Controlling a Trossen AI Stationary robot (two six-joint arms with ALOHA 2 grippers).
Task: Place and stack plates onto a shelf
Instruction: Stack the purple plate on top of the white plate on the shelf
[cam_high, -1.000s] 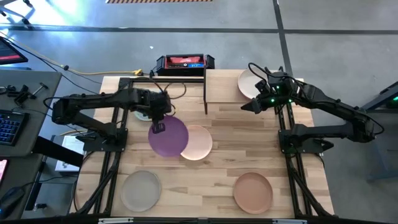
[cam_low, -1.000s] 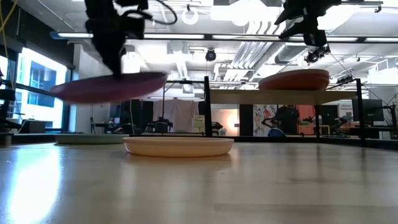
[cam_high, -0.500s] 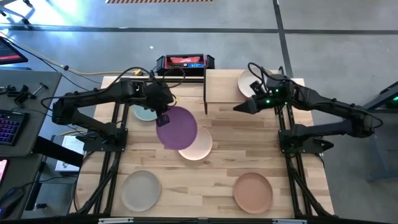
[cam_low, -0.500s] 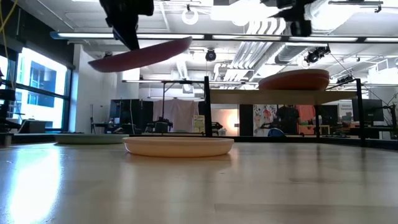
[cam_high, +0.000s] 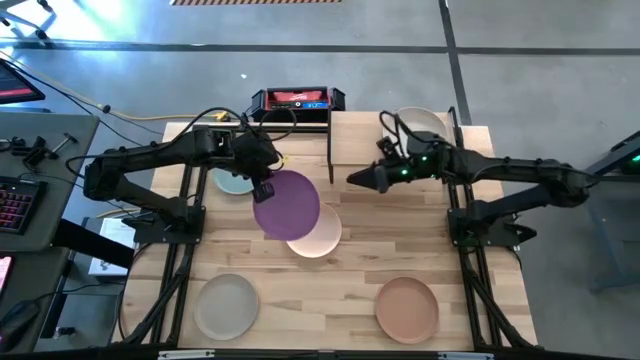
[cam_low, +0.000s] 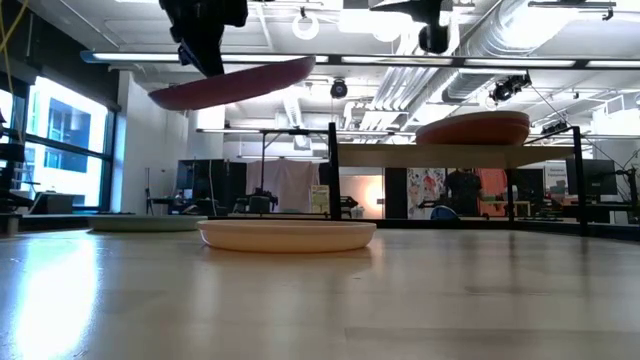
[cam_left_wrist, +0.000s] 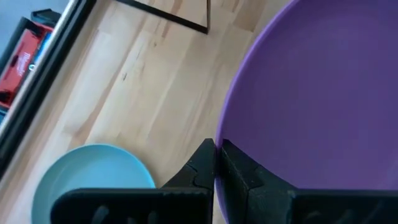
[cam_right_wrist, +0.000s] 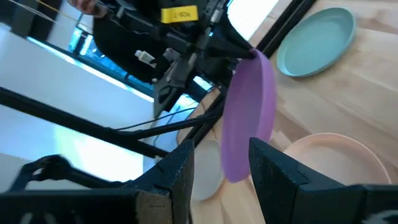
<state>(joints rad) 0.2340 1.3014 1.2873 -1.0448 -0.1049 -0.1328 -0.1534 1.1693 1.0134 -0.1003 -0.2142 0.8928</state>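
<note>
Fingers of the left gripper (cam_high: 262, 187) pinch the rim of the purple plate (cam_high: 287, 204), holding it tilted in the air above the peach plate (cam_high: 318, 236) on the counter (cam_high: 330, 290), likely so it can clear the shelf (cam_high: 362, 140) edge. Reaching toward it, the right gripper (cam_high: 358, 179) is spread and empty, seemingly ready for a handover. One plate (cam_low: 472, 128) already sits on the shelf

The purple plate (cam_high: 286, 203) hangs tilted above the peach plate (cam_high: 318, 236), pinched at its rim. On the shelf (cam_high: 360, 140) beside them lies a cream plate (cam_high: 420, 122); teal (cam_high: 233, 182), beige (cam_high: 227, 306) and terracotta (cam_high: 407, 308) plates lie flat around the peach one.
</note>
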